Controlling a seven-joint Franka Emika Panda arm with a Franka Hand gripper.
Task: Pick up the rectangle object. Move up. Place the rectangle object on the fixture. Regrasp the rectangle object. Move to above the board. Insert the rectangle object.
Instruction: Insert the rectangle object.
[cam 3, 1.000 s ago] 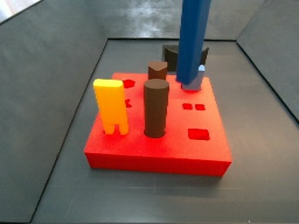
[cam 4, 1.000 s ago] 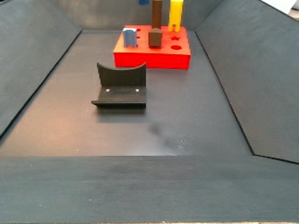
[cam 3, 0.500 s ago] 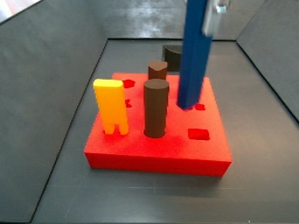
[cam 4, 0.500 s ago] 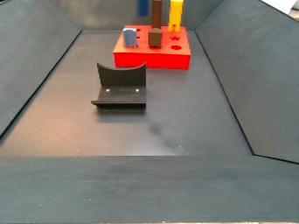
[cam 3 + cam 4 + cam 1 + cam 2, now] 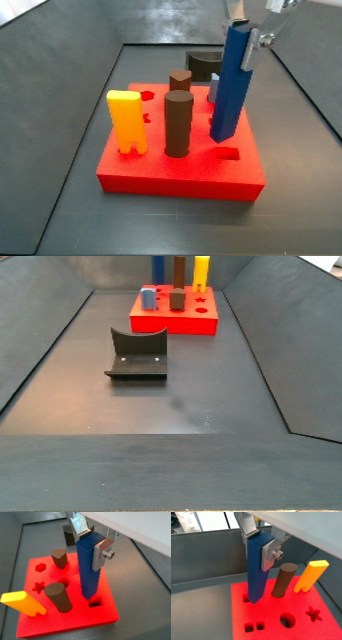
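Looks like we're at the last step: the claw [image 5: 91, 543] is clamped on the top of the rectangle object [image 5: 89, 567], holding it upright over the board [image 5: 73, 623]. Its lower end hangs just above a rectangular hole, not seated yet, and the fixture [image 5: 138, 354] sits empty, so only the insert looks left.

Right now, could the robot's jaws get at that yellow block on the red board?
Probably not at once: the gripper is shut on the dark blue bar, held upright over the board. The yellow block stands clear at the board's far side, open from above once the bar is let go.
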